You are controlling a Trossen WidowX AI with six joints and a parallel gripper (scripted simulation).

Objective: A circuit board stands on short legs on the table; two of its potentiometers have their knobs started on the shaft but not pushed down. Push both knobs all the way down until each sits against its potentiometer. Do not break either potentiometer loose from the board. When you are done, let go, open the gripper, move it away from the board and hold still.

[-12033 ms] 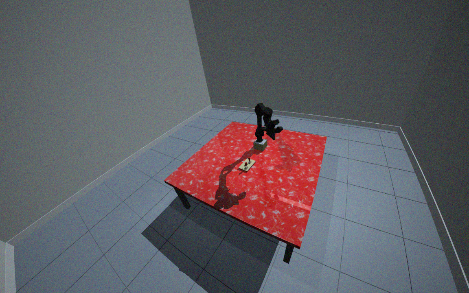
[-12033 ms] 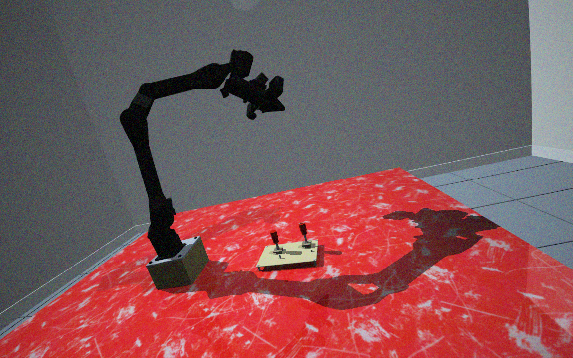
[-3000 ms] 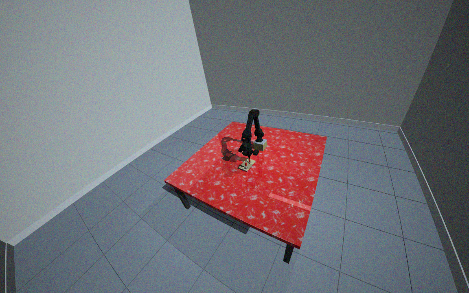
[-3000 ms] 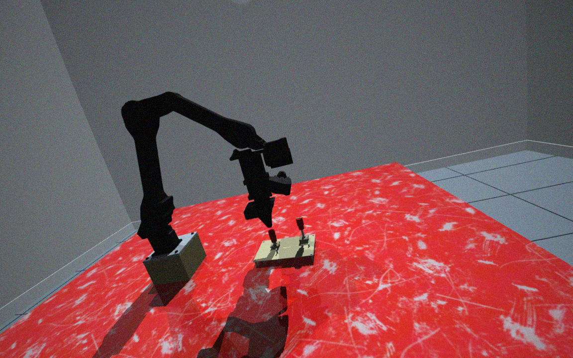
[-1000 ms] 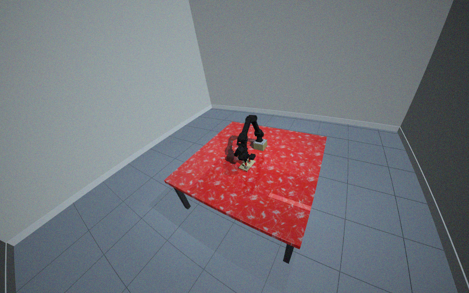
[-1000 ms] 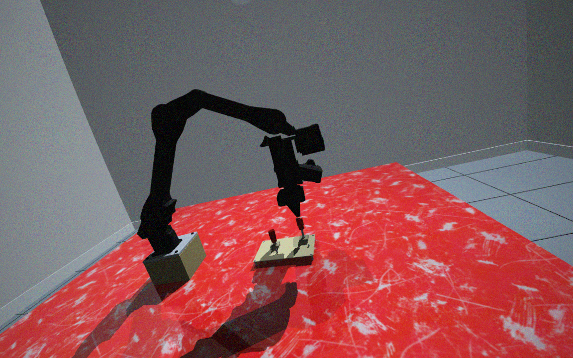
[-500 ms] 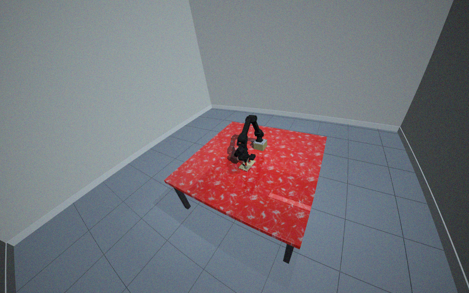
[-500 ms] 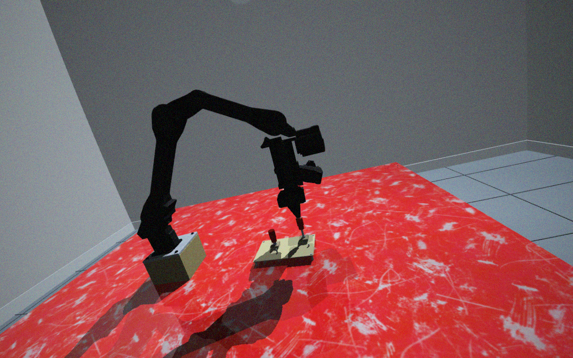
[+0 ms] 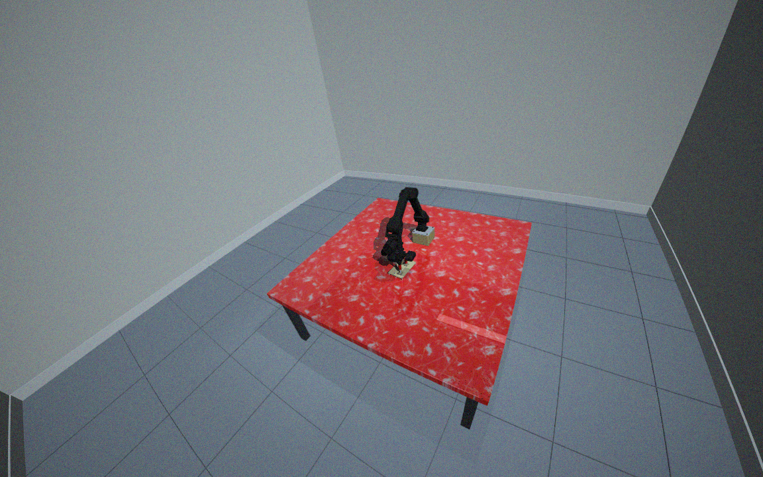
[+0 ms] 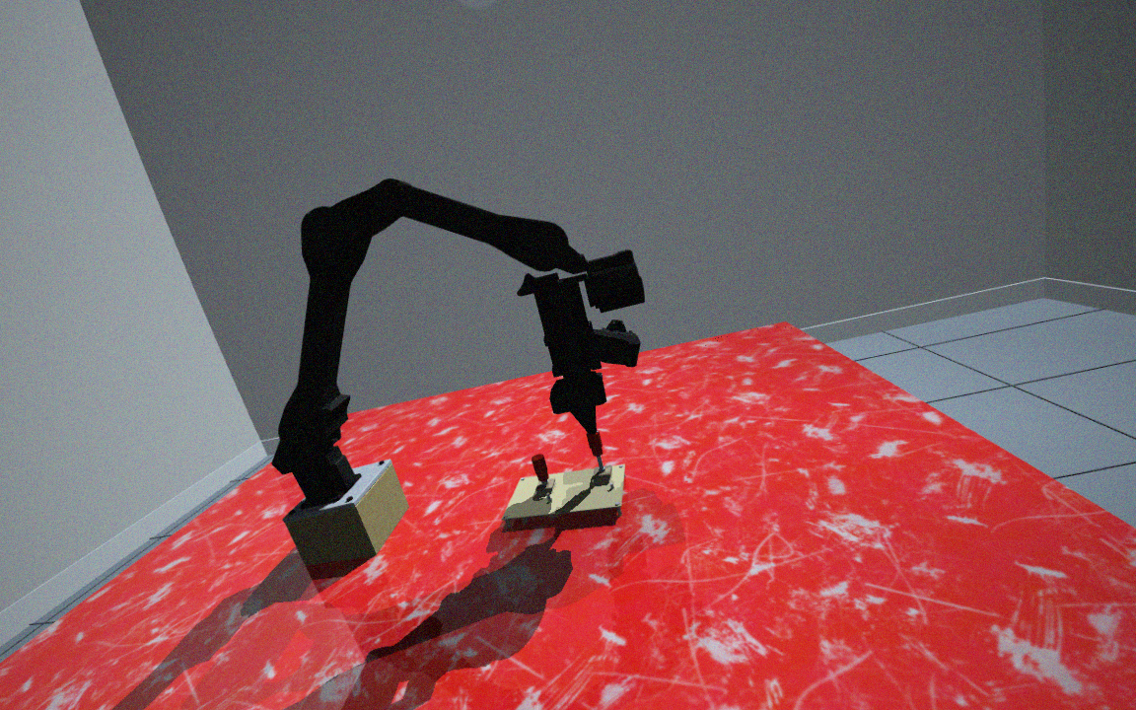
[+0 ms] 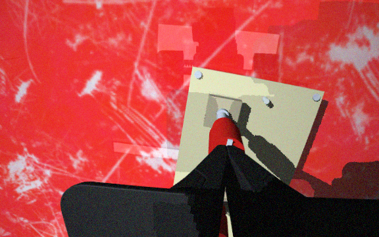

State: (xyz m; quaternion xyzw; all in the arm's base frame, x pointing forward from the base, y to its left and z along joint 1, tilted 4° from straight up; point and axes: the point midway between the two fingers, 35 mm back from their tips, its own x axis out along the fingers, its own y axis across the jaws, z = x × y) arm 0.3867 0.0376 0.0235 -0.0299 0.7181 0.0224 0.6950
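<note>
Now gripper (image 11: 226,149), fingers together and empty, tip bearing on red knob (image 11: 224,131); press straight along the shaft, gently, or potentiometer (image 11: 223,106) could tear off circuit board (image 11: 275,131).

The flat pale-yellow rectangular circuit board (image 10: 565,498) stands level on the red speckled table (image 10: 819,530). Two small red cylindrical knobs stand on thin grey shafts: one knob (image 10: 539,464) at the board's 9 o'clock end, upright; the other knob (image 11: 224,131) at its 3 o'clock end, raised above its square potentiometer (image 11: 223,110).
</note>
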